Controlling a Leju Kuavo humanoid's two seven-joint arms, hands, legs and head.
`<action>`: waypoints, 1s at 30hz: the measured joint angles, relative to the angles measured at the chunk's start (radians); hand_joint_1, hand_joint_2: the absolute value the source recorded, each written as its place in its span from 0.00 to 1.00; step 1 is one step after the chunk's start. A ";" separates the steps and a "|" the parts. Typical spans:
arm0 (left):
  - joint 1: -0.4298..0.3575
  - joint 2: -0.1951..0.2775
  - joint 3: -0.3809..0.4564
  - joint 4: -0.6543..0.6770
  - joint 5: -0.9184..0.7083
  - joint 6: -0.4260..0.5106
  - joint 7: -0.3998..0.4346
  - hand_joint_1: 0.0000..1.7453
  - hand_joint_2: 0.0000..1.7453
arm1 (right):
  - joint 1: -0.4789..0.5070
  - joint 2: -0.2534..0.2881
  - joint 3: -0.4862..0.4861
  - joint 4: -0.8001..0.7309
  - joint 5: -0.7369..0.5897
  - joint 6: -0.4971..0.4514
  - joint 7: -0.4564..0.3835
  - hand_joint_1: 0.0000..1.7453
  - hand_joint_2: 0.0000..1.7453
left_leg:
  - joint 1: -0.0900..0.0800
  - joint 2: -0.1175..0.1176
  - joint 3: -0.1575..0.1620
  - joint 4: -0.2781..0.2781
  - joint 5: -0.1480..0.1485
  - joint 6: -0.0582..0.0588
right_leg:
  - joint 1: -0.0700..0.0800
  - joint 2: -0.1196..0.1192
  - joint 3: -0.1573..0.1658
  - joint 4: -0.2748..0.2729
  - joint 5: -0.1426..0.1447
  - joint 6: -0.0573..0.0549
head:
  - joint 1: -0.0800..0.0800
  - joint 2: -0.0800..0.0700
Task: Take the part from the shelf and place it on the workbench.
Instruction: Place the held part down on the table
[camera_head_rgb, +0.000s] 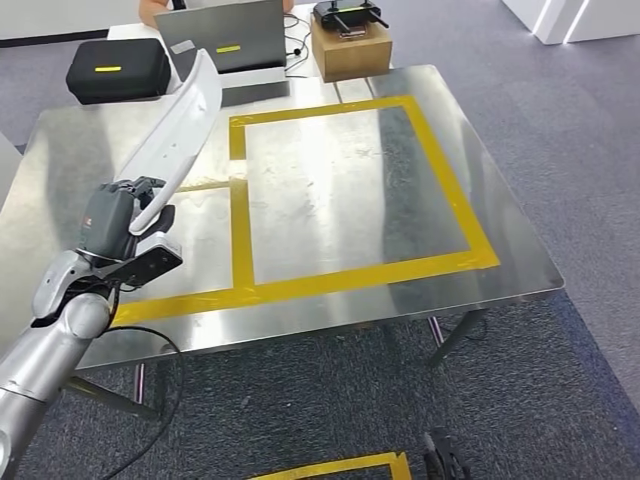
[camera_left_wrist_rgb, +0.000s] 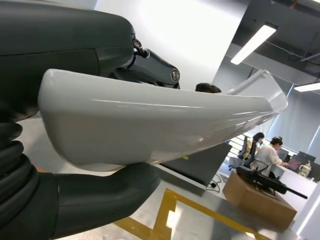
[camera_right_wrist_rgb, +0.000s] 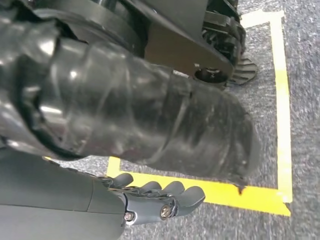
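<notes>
A long, curved white plastic part (camera_head_rgb: 177, 125) sticks up and away from my left hand (camera_head_rgb: 124, 225), which grips its lower end above the left side of the metal workbench (camera_head_rgb: 423, 170). Up close, the part (camera_left_wrist_rgb: 158, 120) lies between the thick grey thumb (camera_left_wrist_rgb: 94, 195) and the darker fingers (camera_left_wrist_rgb: 151, 65). My right hand (camera_right_wrist_rgb: 151, 197) hangs low over grey carpet, its fingers loosely extended side by side with nothing in them.
Yellow tape (camera_head_rgb: 241, 240) marks rectangles on the workbench. At its far edge stand a black case (camera_head_rgb: 117, 68), a grey laptop (camera_head_rgb: 226, 45) and a cardboard box (camera_head_rgb: 351, 45) with a black device on top. People sit at desks (camera_left_wrist_rgb: 268, 155) beyond. Yellow tape (camera_right_wrist_rgb: 279, 90) lines the carpet.
</notes>
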 joint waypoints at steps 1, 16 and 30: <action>-0.002 0.001 0.000 0.000 0.000 0.000 0.000 1.00 1.00 | -0.001 0.000 0.000 0.000 0.000 0.000 0.000 0.00 0.00 | 0.002 0.005 -0.016 0.038 -0.023 -0.006 | -0.003 -0.003 0.003 -0.003 0.001 -0.004 | -0.002 0.000; 0.000 -0.001 -0.001 0.004 0.001 -0.017 0.003 1.00 1.00 | 0.001 0.001 0.004 0.000 -0.003 0.007 -0.006 0.00 0.00 | 0.008 0.025 0.010 -0.026 0.021 -0.004 | 0.003 -0.016 0.010 -0.008 -0.003 0.001 | -0.003 0.000; -0.063 -0.013 -0.010 0.217 -0.047 -0.038 0.093 1.00 1.00 | -0.001 0.002 0.003 0.000 -0.002 0.014 -0.008 0.00 0.00 | 0.003 0.025 0.010 -0.025 0.020 0.009 | -0.002 -0.015 0.015 -0.018 0.002 0.030 | -0.003 0.000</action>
